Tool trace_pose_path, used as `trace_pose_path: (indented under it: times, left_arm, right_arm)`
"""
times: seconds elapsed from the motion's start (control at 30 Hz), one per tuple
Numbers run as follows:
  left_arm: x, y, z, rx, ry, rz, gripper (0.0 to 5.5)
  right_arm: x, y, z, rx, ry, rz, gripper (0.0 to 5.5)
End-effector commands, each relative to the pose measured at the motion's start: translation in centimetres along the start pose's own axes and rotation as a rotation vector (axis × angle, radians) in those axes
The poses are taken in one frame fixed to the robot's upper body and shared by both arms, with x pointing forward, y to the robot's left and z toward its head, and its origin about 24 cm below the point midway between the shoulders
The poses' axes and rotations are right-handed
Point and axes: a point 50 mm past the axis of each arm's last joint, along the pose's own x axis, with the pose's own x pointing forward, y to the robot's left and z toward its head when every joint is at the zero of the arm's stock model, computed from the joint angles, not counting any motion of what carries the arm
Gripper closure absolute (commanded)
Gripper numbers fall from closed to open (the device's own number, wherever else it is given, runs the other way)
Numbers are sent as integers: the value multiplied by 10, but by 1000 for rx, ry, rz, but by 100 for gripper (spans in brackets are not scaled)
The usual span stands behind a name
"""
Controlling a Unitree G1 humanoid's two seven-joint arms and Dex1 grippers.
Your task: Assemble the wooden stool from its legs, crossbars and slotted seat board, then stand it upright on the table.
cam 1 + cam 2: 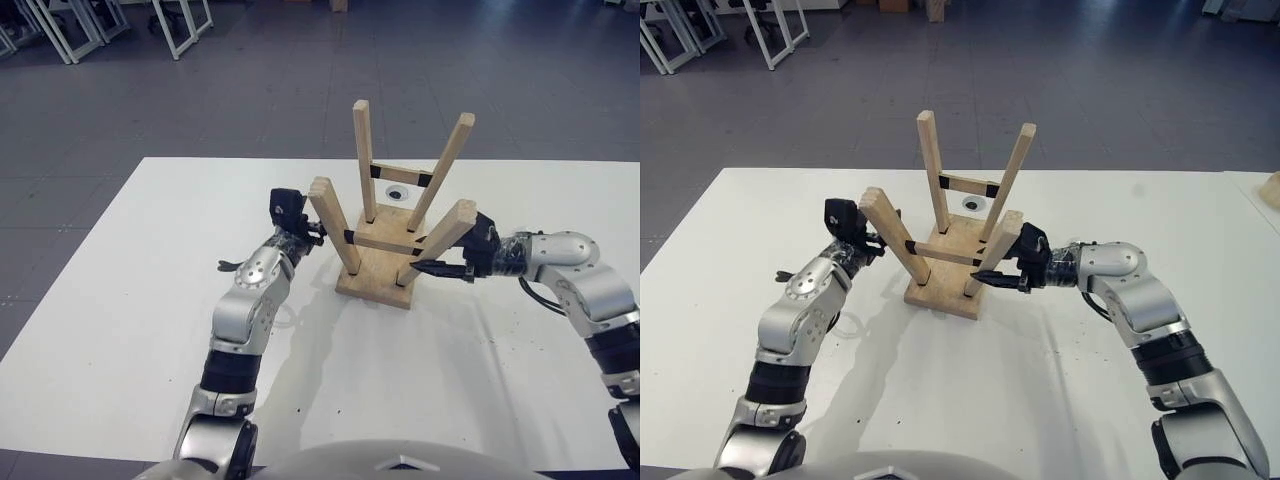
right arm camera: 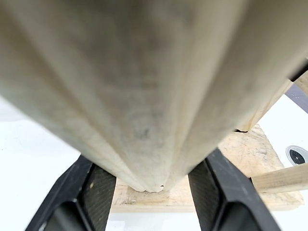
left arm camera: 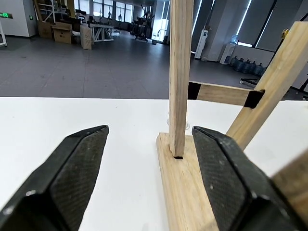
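Stool [image 1: 385,243] rests upside down at 12 o'clock, seat board [image 1: 375,284] flat on the white table [image 1: 150,300]. At its 3 o'clock the right gripper [image 1: 990,275] has fingers [image 2: 96,197] parted around the near-right leg [image 2: 144,96]. At 9 o'clock the left gripper [image 1: 316,236] gapes wide and empty beside the near-left leg [image 1: 335,225].

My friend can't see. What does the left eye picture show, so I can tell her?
An upside-down wooden stool sits on a white table, with its seat board down and its legs pointing up. The open left gripper is beside the near left leg. The right gripper is at the near right leg.
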Motion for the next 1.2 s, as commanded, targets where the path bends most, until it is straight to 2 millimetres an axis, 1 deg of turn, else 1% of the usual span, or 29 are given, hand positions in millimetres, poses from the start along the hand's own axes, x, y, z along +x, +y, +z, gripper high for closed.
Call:
trace_pose_path:
  times: [0.03,0.07,0.13,0.2,0.27,0.4,0.47,0.6,0.67,0.77,0.8,0.9,0.93,1.0,1.07,1.13,1.2]
  left_arm:
    - [-6,-34,-10,45,87,-302,223]
    - [-8,-18,-10,64,96,-250,223]
    - [-11,6,-10,96,116,-173,223]
    - [-14,23,-11,126,133,-113,223]
    - [-15,32,-11,135,142,-76,223]
    - [-16,38,-15,124,155,-29,223]
    - [-16,40,-17,123,159,-17,223]
    - [-18,44,-19,130,165,5,223]
    - [-18,46,-20,130,167,19,223]
    - [-18,44,-22,125,167,29,223]
    - [-17,43,-23,122,169,29,227]
    - [-17,40,-27,116,174,34,227]
    - [-17,39,-28,115,174,37,227]
    - [-17,38,-29,113,173,41,227]
    - [-17,38,-29,113,171,46,227]
    - [-18,39,-29,120,170,54,227]
    - [-18,39,-30,123,170,58,227]
  right_arm:
    - [17,52,-70,150,257,275,348]
    - [17,51,-70,121,257,290,348]
    - [20,46,-71,104,254,295,348]
    - [24,37,-70,101,251,279,348]
    - [30,28,-66,82,221,255,348]
    - [42,13,-55,14,175,223,348]
    - [44,13,-58,-26,188,222,348]
    - [42,14,-61,-35,189,206,348]
    - [41,9,-55,-50,179,190,348]
    - [41,-3,-42,-80,146,155,348]
    - [42,-7,-36,-91,130,141,307]
    - [45,-17,-19,-120,81,96,262]
    - [44,-20,-14,-133,69,77,233]
    - [38,-25,-9,-150,61,48,198]
    - [22,-29,-12,-155,100,19,156]
    - [-12,-37,-30,-165,306,-88,117]
    - [-38,-43,-41,-181,467,-235,117]
